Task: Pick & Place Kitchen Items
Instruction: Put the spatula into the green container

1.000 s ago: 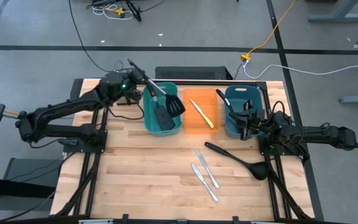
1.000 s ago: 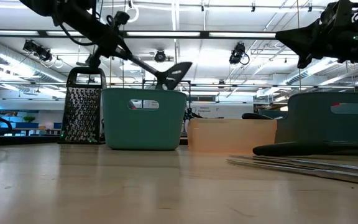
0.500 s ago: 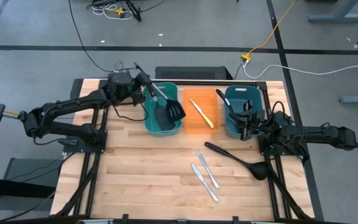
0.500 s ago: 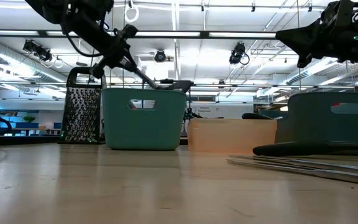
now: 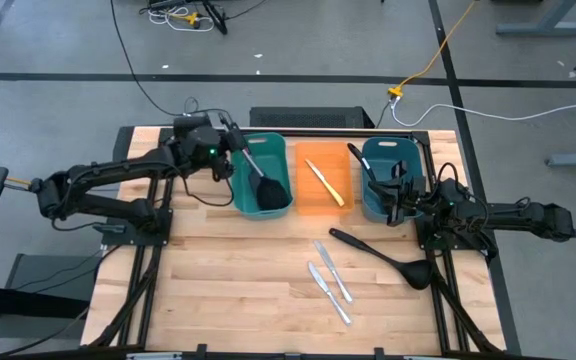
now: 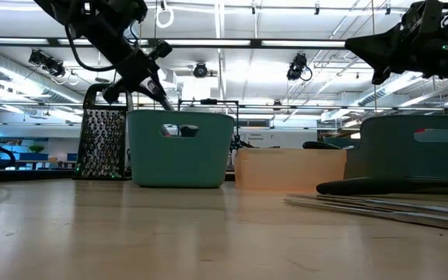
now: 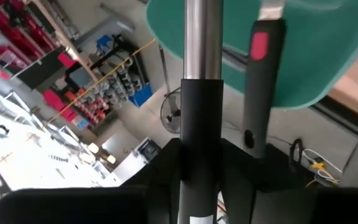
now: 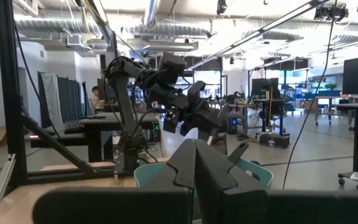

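- The left gripper [image 5: 226, 140] is seen in the high view at the far left rim of the left teal bin [image 5: 286, 170], its fingers closed part-way on the steel-and-black handle of a black slotted spatula [image 5: 268, 190].
- From the fingers the handle slants down into that bin, where the spatula's blade lies; whether a second spatula lies under it cannot be told from above.
- In the left wrist view the held handle [image 7: 202, 93] is shown running straight out between the fingers, and a second black handle with a red mark [image 7: 258, 87] is seen just beside it, a detail not given by the high view.
- In the low view the grip is seen above the bin's rim [image 6: 181, 115], and a metal grater [image 6: 102, 144] stands beside the bin.
- A yellow-handled knife [image 5: 324, 182] lies in the orange bin [image 5: 340, 205], well to the right of the left fingers.
- Two silver knives [image 5: 329, 282] lie side by side on the table [image 5: 218, 280], well apart from both grippers.
- A long black ladle [image 5: 383, 256] lies on the table just in front of the right fingers; another ladle handle [image 5: 359, 160] stands in the right teal bin [image 5: 386, 150].
- The right gripper [image 5: 400, 195] hangs at the near edge of that bin; its fingers [image 8: 197, 165] are seen pressed fully together with nothing between them in the right wrist view.
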Robot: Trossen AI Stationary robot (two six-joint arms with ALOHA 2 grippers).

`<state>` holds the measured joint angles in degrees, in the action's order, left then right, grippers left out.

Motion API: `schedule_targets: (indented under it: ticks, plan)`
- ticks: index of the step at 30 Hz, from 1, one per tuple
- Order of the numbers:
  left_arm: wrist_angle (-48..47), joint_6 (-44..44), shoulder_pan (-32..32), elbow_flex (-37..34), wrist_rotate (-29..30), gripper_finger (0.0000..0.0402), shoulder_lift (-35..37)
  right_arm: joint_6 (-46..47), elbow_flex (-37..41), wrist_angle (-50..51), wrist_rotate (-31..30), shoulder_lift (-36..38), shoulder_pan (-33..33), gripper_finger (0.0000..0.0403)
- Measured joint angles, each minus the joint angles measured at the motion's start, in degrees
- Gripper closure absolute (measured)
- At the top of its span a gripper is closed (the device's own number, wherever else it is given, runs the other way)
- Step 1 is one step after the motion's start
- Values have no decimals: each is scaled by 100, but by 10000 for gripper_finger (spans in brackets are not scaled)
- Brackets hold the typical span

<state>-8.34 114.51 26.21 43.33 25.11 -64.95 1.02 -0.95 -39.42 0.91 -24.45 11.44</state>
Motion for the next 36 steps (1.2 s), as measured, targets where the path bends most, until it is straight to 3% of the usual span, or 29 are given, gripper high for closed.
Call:
schedule_targets:
  ticks: [10, 25, 31, 36]
  plan:
    - [-680, -150, -107, 0, -38, 318, -1, -1, 0, 0, 0, 0, 0, 397]
    - [-813, -159, -107, 4, -114, 318, -369, -2, 0, 1, 3, 0, 0, 397]
    - [-797, -159, -107, 4, -73, 261, -385, -2, 0, 2, 13, 2, 0, 397]
    - [-792, -164, -109, 4, 46, 270, -385, -10, 0, -1, 13, 0, 0, 397]
